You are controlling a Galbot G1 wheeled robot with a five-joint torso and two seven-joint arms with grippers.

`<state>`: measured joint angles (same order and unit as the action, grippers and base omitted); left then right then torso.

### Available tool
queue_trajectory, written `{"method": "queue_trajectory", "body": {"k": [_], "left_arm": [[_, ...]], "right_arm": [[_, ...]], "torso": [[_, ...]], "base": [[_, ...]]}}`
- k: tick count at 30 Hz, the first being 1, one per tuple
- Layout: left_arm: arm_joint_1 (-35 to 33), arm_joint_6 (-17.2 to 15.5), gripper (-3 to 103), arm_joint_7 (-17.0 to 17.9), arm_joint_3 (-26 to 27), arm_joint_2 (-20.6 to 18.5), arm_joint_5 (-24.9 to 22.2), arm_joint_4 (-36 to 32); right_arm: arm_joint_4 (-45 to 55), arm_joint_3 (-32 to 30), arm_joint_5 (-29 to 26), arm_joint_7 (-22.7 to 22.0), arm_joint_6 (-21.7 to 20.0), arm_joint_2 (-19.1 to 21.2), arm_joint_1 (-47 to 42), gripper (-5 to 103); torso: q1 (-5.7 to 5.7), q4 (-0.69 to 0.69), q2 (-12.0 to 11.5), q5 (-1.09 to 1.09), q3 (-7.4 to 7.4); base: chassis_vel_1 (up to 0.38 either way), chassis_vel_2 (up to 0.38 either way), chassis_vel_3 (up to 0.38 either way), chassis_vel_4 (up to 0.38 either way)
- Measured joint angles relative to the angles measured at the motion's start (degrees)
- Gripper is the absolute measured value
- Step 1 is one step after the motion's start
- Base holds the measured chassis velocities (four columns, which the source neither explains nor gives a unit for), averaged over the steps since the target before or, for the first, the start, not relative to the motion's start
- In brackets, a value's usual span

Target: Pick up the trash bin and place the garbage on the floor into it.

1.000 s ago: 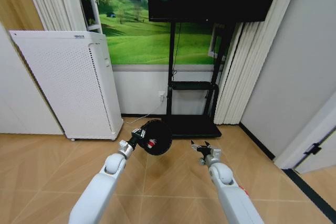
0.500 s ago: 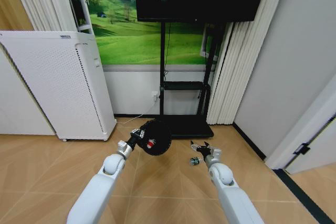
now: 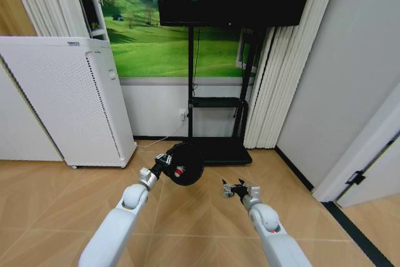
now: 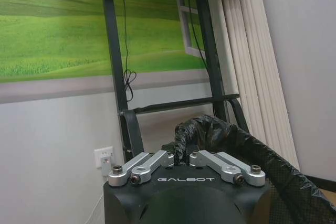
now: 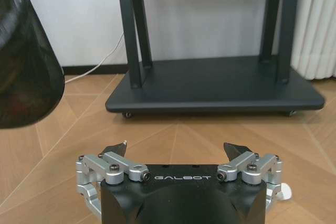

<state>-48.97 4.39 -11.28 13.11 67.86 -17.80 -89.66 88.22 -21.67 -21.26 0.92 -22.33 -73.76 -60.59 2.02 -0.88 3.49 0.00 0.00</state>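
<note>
My left gripper holds the black trash bin off the floor, tipped so its mouth faces the head camera. A red-and-white piece of garbage lies inside it. In the left wrist view the left gripper is shut on the bin's rim and its black liner. My right gripper hangs low over the wooden floor to the right of the bin, open with nothing between its fingers. The right wrist view shows that gripper spread wide, the bin beside it, and a small white object at its body's edge.
A black TV stand with a flat wheeled base stands just beyond both grippers. A tall white perforated appliance is at the left wall. Curtains hang at the right, and a cable trails on the floor.
The head view has shifted, so the room slid left. The right gripper has moved lower and a little left, covering the small bottle seen beside it half a second ago. The bin stays held.
</note>
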Motion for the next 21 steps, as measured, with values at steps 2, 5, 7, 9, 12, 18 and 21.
{"method": "queue_trajectory", "body": {"k": [2,5,7,9,12,18,21], "left_arm": [[-0.41,-0.29,8,0.18,0.32,-0.59,-0.41,-0.66],[-1.60,-0.67,8,0.33,1.60,-1.66,-1.03,-1.80],[-2.38,-0.76,8,0.34,2.43,-2.23,-1.36,-2.40],[-3.12,-0.77,8,0.30,3.17,-2.67,-1.52,-2.80],[-4.54,-0.77,8,0.10,4.48,-3.28,-1.61,-3.45],[-6.58,-0.73,8,-0.32,5.66,-3.54,-1.41,-4.62],[-7.14,-0.56,8,-0.69,6.54,-3.53,-1.33,-5.10]], "right_arm": [[-3.05,1.51,0.34,0.11,0.40,-0.57,1.97,100],[-7.38,3.73,0.96,0.10,0.96,-1.31,5.10,100],[-9.53,4.84,1.32,0.15,1.13,-1.72,6.65,100],[-11.39,5.76,1.82,0.31,1.19,-2.13,7.88,100],[-14.31,7.02,3.87,0.52,1.33,-2.96,9.44,100],[-15.90,6.91,4.31,-2.49,0.57,-4.32,9.95,100],[-15.50,7.28,2.98,-5.16,-0.26,-4.18,9.72,100]], "torso": [[0.00,0.00,0.00,0.00,0.00],[0.01,0.02,0.00,0.00,0.00],[0.00,0.02,0.00,-0.01,0.00],[0.01,0.03,0.00,-0.01,0.00],[0.01,0.03,0.00,0.00,0.00],[0.00,0.01,0.00,-0.01,0.00],[0.00,-0.01,0.00,0.00,0.00]], "base": [[0.000,0.000,0.000,0.000],[0.000,0.000,0.000,0.000],[0.000,0.000,0.000,0.000],[0.000,0.000,0.000,0.000],[0.000,0.000,0.000,0.000],[0.000,0.000,0.000,0.000],[0.000,0.000,0.000,0.000]]}}
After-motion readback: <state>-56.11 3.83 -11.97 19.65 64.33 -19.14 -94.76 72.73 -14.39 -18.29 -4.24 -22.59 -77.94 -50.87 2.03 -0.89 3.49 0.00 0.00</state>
